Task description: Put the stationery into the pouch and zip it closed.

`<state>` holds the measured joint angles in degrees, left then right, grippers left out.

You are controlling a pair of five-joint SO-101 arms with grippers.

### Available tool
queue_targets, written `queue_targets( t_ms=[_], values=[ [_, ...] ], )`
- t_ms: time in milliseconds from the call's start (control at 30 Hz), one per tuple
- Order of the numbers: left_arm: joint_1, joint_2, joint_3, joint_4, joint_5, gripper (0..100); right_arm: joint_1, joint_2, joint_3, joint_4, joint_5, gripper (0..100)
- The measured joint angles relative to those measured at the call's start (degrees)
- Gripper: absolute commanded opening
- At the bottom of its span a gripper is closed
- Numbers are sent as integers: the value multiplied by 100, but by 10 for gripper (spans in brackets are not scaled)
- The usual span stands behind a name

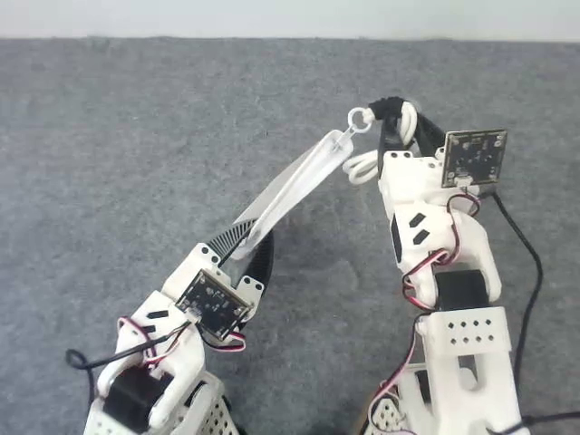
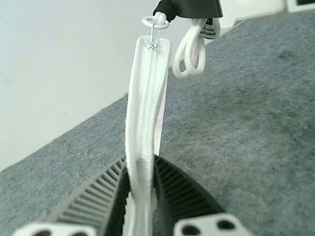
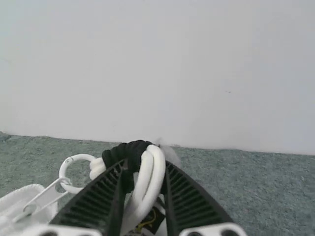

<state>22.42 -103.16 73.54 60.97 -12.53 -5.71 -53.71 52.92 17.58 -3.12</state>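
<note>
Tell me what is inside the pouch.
Nothing inside shows. The pouch is stretched flat between the left claw and the right claw on its cord, its zip looking closed up to the pull. The white fabric hides any stationery.

Cloth pouch (image 2: 145,123); rough felt tbl (image 1: 109,136).

No text can be read; print on the pouch (image 2: 142,123) tag (image 2: 209,28) is too small

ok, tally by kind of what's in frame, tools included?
pouch: 1
cord loop: 1
zipper ring: 1
tools: 2 (left tool shut on pouch, right tool shut on cord loop)
total: 5
</note>
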Motion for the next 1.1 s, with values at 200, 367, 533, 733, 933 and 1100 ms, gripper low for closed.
queue_targets(
  t_ms=[200,367,533,733,933,1100],
  values=[
    [0,0,0,0,0,9,316,70,9,-70,-316,6],
    [0,0,0,0,0,9,378,88,9,-97,-563,6],
    [0,0,-53,97,0,9,378,88,9,-97,-571,6],
    [0,0,-62,123,0,9,378,88,9,-97,-607,83],
    [-26,-9,-79,220,0,9,132,-149,220,-149,-615,301],
    [-44,-9,-97,246,0,9,-149,-1090,835,-158,-229,277]
  ],
)
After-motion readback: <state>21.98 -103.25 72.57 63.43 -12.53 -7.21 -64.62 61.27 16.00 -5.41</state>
